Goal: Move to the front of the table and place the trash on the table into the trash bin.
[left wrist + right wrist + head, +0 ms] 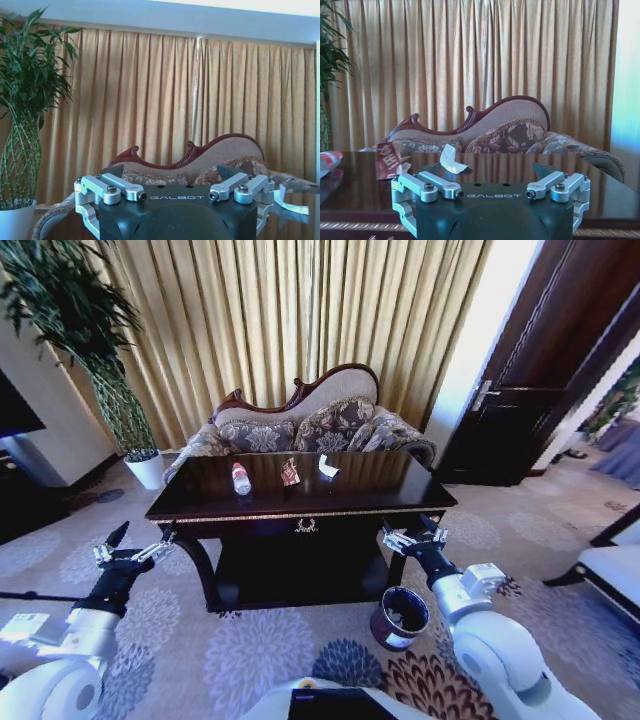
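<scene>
Head view showed the robot already facing the table [300,502], with the bin [399,618] on the carpet by its right front leg. The trash lay mid-top: bottle [240,478], wrapper [290,472] and a white scrap [327,467]. Closing in squarely seemed wise, stopping short of the bin so the base would not knock it. Left gripper [140,546] was held level, higher than the table top, near the table's left end, jaws released; right gripper [414,536] hovered at the right front corner above the bin, also spread and empty.
</scene>
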{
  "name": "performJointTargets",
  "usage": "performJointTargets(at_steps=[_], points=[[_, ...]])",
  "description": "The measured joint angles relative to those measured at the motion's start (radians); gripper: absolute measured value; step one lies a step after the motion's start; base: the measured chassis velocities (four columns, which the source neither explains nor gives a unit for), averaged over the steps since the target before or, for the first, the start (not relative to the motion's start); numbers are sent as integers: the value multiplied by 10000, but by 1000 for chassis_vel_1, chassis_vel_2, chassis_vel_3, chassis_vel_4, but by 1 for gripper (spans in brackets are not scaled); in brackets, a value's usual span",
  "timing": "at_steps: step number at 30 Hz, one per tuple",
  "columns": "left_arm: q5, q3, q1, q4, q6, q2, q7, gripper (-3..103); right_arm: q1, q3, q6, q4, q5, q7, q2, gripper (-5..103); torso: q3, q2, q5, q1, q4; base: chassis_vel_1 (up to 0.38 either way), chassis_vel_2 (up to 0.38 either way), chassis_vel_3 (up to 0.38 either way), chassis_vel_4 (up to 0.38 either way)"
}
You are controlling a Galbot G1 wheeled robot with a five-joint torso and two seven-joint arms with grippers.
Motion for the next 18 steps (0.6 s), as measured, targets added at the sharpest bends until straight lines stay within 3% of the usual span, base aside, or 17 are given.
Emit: performJointTargets(at_steps=[13, 18], points=[[0, -6, 7, -8, -4, -6, 1, 100, -48, -87, 66, 2, -134, -15, 4, 100, -3, 2, -2, -1, -1, -204, 209, 192, -214], [-3, -8, 7, -54, -2, 4, -28, 100, 113, -120, 29, -61, 114, 40, -142, 100, 1, -2, -1, 6, -1, -99, 107, 102, -84]])
